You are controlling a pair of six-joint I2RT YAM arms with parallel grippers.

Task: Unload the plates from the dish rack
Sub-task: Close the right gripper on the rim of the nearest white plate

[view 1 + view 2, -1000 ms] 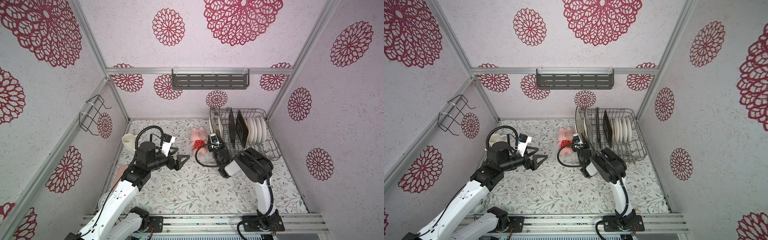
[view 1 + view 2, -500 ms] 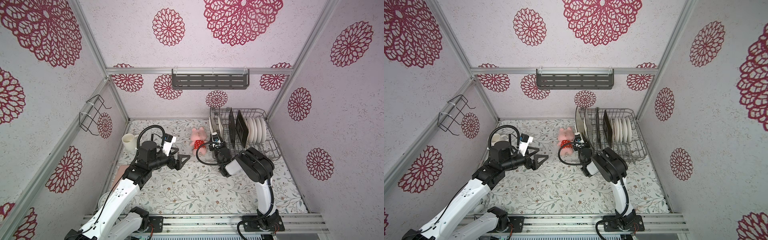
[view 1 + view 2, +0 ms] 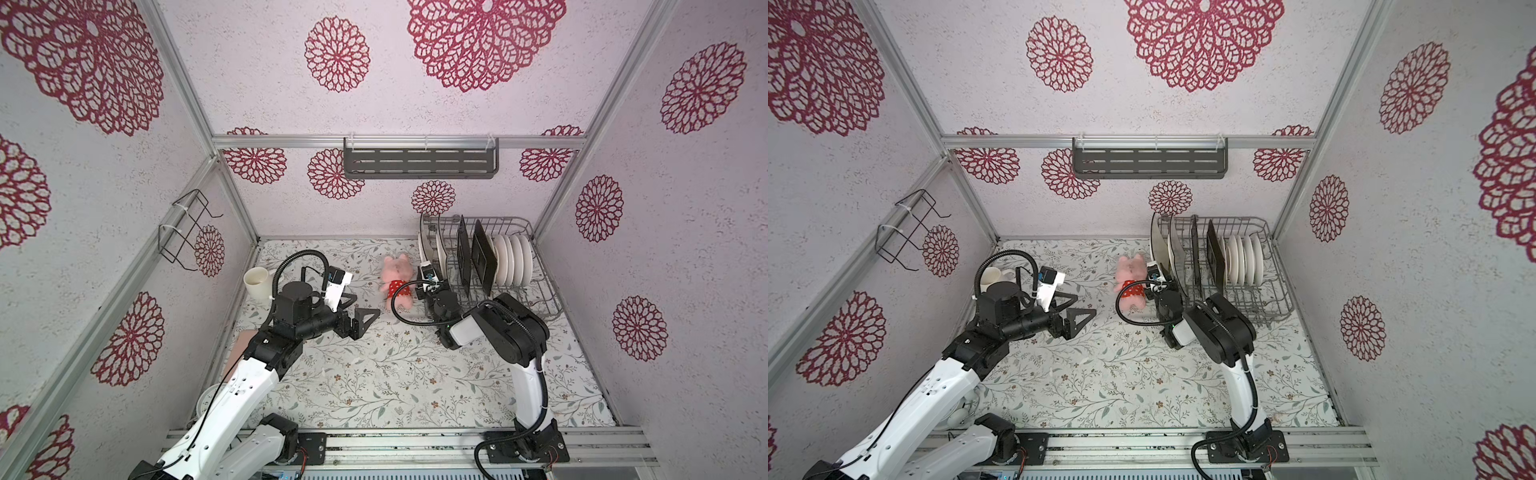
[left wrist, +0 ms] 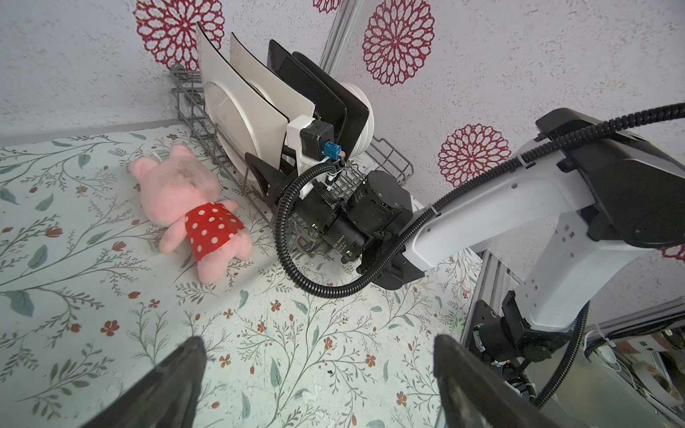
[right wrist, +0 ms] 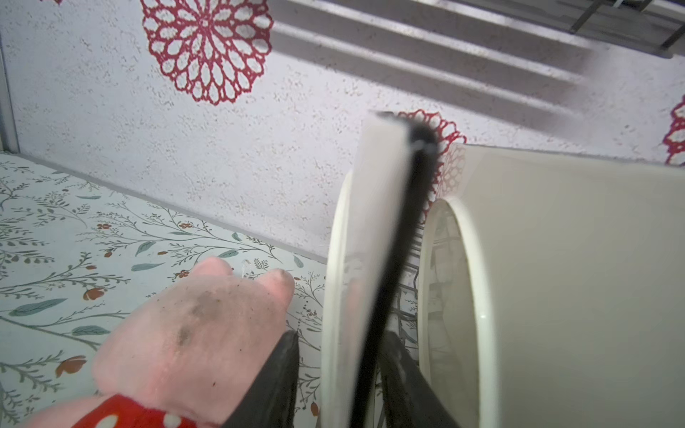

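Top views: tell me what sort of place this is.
Probably a robot test booth dressed as a kitchen corner, not a real kitchen. Patterned walls sit in a bare metal frame, the left arm and right arm stand on a front rail, and a dish rack holds plates.

Table: flat top, cover printed with leaves and small flowers. Holdings on it:
1. Dish rack: grey wire, stands in far corner. One end right at my right gripper, rest runs off away from my left gripper.
2. Plush pig: pink, red white-dotted dress, lies flat between my two grippers, just beside right one, near rack.
3. Mug: white, upright, behind left gripper at table edge, well apart from right one.
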